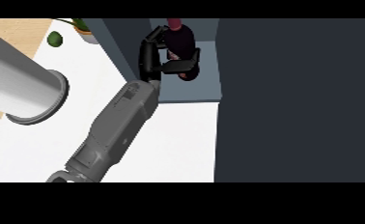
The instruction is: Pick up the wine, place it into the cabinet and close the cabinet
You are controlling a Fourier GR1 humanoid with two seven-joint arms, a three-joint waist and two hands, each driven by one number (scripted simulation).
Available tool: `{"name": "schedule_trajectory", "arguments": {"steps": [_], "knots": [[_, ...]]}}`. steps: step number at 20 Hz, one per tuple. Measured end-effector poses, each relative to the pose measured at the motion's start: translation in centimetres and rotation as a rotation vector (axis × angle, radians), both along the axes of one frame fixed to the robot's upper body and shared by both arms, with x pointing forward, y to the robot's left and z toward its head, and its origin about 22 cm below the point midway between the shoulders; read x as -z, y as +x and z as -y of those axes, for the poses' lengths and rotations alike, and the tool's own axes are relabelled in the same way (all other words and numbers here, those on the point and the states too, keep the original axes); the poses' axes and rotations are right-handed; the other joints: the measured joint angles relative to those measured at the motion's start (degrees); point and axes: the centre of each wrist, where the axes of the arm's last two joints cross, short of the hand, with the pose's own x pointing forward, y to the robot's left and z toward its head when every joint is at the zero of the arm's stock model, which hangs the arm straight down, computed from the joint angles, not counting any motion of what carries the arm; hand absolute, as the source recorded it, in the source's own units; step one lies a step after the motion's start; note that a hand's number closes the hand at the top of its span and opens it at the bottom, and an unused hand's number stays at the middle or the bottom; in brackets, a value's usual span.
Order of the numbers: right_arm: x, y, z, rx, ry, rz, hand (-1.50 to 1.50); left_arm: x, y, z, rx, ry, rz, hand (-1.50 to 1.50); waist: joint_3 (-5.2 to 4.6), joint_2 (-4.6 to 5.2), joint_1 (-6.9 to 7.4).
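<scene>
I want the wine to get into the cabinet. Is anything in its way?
Nothing visible is. The hand holds the wine inside the open cabinet, and no other thing shows in there.

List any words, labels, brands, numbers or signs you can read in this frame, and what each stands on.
None can be read. The wine bottle, held by the left hand inside the cabinet, shows no legible label, and the cabinet and the counter show no markings.

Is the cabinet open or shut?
Open. The cabinet shows its pale inside, and the left hand holds the wine bottle in there.
</scene>
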Motion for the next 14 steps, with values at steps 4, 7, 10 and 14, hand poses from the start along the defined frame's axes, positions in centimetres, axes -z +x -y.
{"name": "schedule_trajectory", "arguments": {"steps": [4, 7, 10, 14], "knots": [[0.2, 0.0, 0.0, -0.005, 0.001, 0.003, -1.5, -0.4, 0.9, 0.0, -0.03, 0.026, 0.032, 1.5, 0.0, 0.07, -0.18], [0.2, -0.1, -0.2, -0.017, -0.005, -0.002, -1.5, -0.7, 1.6, -0.1, -0.048, 0.029, 0.044, 1.5, -0.02, 0.18, -0.53], [0.3, 0.0, -0.4, -0.026, 0.006, 0.003, -1.5, -0.9, 2.1, -0.3, -0.056, 0.031, 0.047, 1.5, -0.02, 0.28, -0.87], [0.4, -0.1, -0.5, -0.038, 0.004, 0.003, -1.5, -1.1, 2.6, -0.4, -0.073, -0.012, 0.029, 1.5, -0.02, 0.39, -1.15]]}}
